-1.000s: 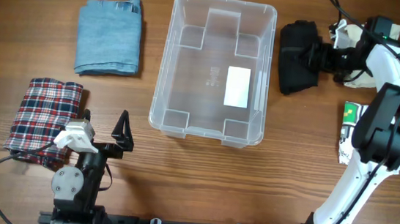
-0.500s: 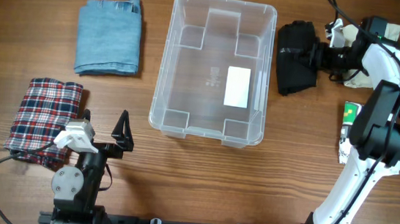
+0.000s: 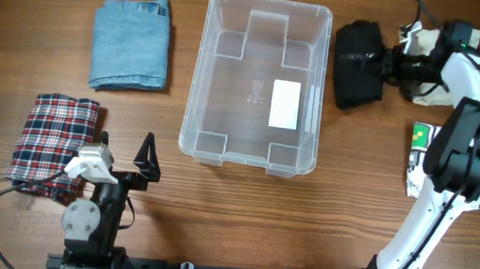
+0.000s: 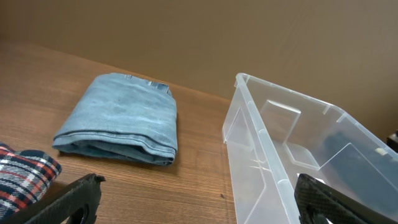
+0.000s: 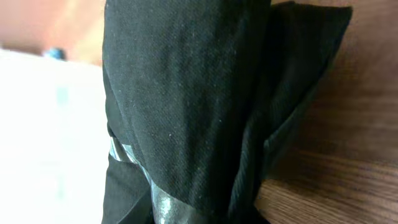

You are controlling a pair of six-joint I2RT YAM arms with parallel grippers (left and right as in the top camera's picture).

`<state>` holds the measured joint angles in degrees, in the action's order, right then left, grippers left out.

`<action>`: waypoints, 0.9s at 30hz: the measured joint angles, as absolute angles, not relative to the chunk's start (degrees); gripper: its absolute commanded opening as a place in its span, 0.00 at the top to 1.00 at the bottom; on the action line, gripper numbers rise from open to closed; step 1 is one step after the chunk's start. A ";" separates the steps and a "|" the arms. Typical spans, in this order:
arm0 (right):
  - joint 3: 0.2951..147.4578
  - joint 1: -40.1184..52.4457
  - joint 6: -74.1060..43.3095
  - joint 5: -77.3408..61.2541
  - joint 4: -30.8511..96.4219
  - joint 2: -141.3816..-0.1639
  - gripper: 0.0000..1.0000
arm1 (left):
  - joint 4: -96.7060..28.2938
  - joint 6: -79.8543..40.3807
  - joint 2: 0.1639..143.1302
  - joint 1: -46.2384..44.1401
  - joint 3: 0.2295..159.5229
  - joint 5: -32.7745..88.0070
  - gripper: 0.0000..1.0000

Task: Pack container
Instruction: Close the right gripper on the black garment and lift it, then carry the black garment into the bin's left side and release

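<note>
The container (image 3: 258,83), a clear rectangular bin with a white label on its base, stands empty at the middle back of the table; its near wall (image 4: 273,162) shows in the left wrist view. Just right of it lies a folded black cloth (image 3: 357,66). My right gripper (image 3: 381,67) reaches in from the right and is shut on the cloth's right edge. In the right wrist view the black cloth (image 5: 186,93) fills the middle of the frame and hides most of the fingers. My left gripper (image 3: 145,156) (image 4: 199,186) rests open near the front left, holding nothing.
A folded blue denim cloth (image 3: 129,44) (image 4: 121,121) lies left of the container. A red plaid cloth (image 3: 52,138) (image 4: 22,174) sits at the front left beside the left arm. A green-and-white packet (image 3: 416,156) and a beige item (image 3: 425,42) lie by the right arm.
My right gripper has shut on the black cloth, and the cloth has shifted slightly toward the back. The left arm has not moved.
</note>
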<state>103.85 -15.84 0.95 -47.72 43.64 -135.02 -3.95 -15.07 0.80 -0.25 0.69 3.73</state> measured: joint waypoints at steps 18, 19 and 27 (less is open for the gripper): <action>106.80 -3.62 -10.26 -45.76 43.51 -105.56 0.85 | -3.97 -15.07 0.80 -0.25 0.69 3.73 0.00; 106.91 -0.97 -11.29 -43.55 43.38 -104.95 0.85 | -3.95 -15.07 0.80 -0.25 0.69 3.73 0.00; 103.77 15.46 -27.44 -22.92 37.67 -106.24 0.95 | -3.95 -15.07 0.80 -0.25 0.69 3.73 0.00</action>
<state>103.77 15.46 -27.44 -22.92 37.67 -106.24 -3.95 -15.07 0.80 -0.25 0.69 3.73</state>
